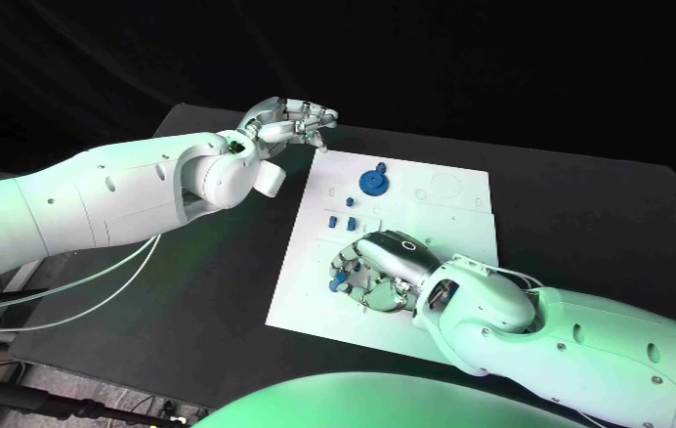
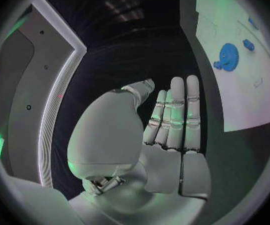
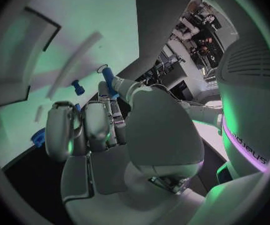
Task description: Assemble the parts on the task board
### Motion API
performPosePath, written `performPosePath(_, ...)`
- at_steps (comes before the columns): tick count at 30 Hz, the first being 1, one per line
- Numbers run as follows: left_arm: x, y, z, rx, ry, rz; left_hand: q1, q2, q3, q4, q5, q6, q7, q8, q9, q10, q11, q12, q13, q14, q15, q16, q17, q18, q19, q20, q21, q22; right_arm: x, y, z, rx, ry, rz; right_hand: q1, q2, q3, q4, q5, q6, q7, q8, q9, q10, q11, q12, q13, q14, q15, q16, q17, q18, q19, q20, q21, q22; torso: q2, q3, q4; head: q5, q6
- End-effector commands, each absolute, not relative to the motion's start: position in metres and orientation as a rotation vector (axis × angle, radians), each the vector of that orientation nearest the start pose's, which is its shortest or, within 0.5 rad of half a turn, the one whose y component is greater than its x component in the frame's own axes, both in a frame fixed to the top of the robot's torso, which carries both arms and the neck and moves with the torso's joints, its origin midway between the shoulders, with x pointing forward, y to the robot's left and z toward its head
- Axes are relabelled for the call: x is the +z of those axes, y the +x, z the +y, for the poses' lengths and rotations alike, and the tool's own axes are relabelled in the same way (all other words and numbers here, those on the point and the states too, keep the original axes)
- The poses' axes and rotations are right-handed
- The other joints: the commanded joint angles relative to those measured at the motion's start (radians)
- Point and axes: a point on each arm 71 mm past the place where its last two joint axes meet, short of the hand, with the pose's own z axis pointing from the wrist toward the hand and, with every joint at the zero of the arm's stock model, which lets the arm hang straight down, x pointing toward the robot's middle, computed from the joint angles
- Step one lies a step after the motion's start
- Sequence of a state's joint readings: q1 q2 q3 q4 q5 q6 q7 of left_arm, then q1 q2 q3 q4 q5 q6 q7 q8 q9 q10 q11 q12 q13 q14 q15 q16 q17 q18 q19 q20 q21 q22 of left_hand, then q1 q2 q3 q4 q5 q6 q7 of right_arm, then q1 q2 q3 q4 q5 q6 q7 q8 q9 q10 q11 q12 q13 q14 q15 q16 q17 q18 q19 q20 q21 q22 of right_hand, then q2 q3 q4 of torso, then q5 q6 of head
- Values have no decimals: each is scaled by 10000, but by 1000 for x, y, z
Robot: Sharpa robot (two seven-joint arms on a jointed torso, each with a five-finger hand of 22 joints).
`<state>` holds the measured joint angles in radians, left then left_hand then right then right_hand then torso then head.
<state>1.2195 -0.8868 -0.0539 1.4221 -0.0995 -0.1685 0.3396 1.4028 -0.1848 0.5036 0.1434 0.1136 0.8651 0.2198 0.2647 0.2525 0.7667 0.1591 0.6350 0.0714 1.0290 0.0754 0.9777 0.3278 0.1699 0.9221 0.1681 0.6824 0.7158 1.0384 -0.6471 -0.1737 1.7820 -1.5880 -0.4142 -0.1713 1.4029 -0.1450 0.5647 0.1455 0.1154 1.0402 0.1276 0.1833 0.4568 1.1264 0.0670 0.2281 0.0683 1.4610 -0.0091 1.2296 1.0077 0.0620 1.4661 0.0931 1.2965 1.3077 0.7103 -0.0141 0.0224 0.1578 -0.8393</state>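
The white task board (image 1: 423, 203) lies in the middle of the black table. A blue gear (image 1: 373, 182) stands on its far part, and two small blue pieces (image 1: 341, 223) lie nearer the middle. My right hand (image 1: 383, 272) is raised over the board's near left part, with more small blue pieces (image 1: 343, 282) at its fingertips. In the right wrist view the thumb and a finger pinch a blue peg (image 3: 109, 78), and another blue piece (image 3: 77, 87) lies just beyond. My left hand (image 1: 289, 120) is raised off the board's far left corner, fingers extended and holding nothing (image 2: 169, 130).
Bare black table (image 1: 211, 291) surrounds the board on all sides. White cables (image 1: 85, 281) hang below my left arm at the table's left edge. In the left wrist view, the gear (image 2: 227, 55) and the board (image 2: 241, 95) are beyond the fingers.
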Motion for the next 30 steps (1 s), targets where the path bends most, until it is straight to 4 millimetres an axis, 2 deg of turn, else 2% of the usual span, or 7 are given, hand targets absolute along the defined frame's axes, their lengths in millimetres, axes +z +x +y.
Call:
performPosePath(1,-180,504,252,-15100,-10215,15100,34,110,-63,-2,22,-53,20,-46,7,-44,-14,45,10,-53,38,-56,-10,128,17,46,-44,-16,-254,344,-42,10486,-4288,17424,-26,-7,18,-58,44,22,14,327,498,50,48,-65,3,-8,-31,33,-2,-100,313,-70,-33,1741,-2,4,2,30,-19)
performPosePath(30,-181,504,255,-15091,-10255,15203,20,110,-75,13,20,-55,22,-48,8,-52,-12,52,10,-58,41,-58,-11,127,19,48,-56,-23,-254,344,-43,9441,-4356,16996,-63,-9,14,-66,42,4,27,347,524,76,59,-94,11,-2,-18,49,20,-115,333,-61,42,1769,-9,2,-7,39,-49)
